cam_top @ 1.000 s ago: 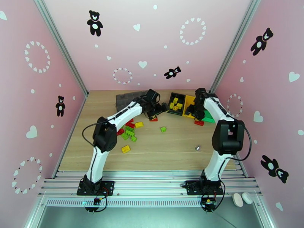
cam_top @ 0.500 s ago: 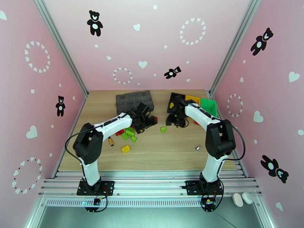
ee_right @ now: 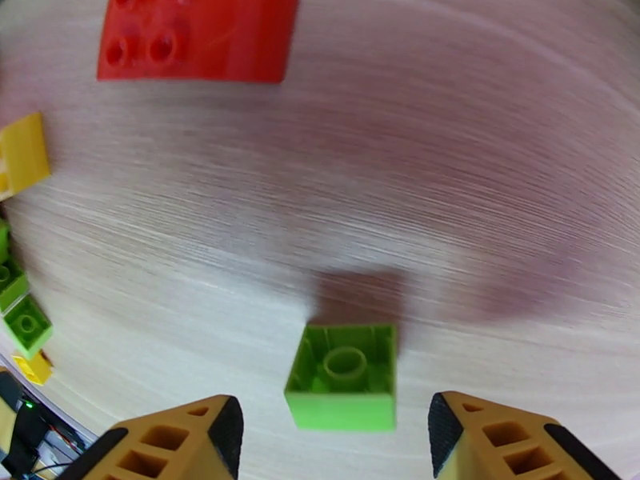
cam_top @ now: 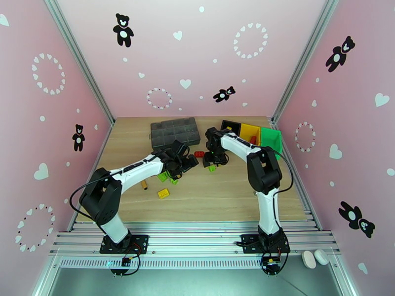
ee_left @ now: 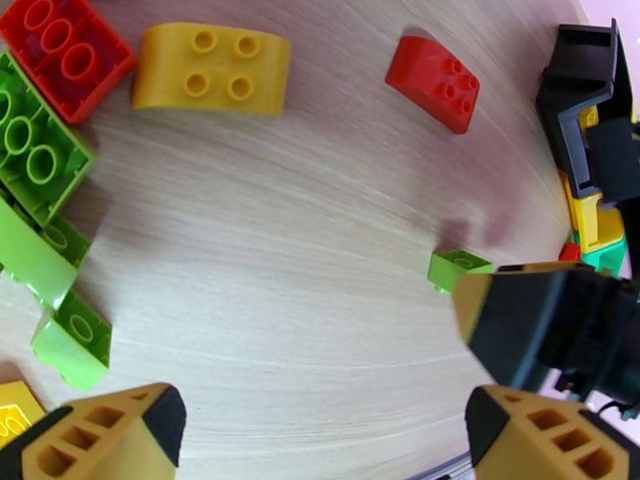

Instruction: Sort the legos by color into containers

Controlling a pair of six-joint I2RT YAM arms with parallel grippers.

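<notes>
The legos lie loose on the wooden table: a lone lime green one (cam_top: 212, 168) (ee_right: 344, 376), hollow side up, a red one (cam_top: 199, 154) (ee_right: 200, 34) just beyond it, and a pile at the left with a red (ee_left: 64, 46), a yellow (ee_left: 210, 67) and green ones (ee_left: 36, 158). My right gripper (cam_top: 213, 161) (ee_right: 332, 438) is open and hangs over the lone green lego, a finger on each side with gaps between. Beside the pile, my left gripper (cam_top: 185, 162) (ee_left: 320, 442) is wide open and holds nothing. The black (cam_top: 228, 126), yellow (cam_top: 248, 131) and green (cam_top: 270, 139) containers stand at the back right.
A dark grey organizer box (cam_top: 175, 131) sits at the back centre. A wooden-handled screwdriver (cam_top: 144, 185) lies left of the pile, and a yellow lego (cam_top: 163, 193) lies nearer the front. Pink walls close in the table on three sides.
Both arms drew back from the containers. The right gripper swung left and came down over the lone green lego. The left gripper pulled back to the pile.
</notes>
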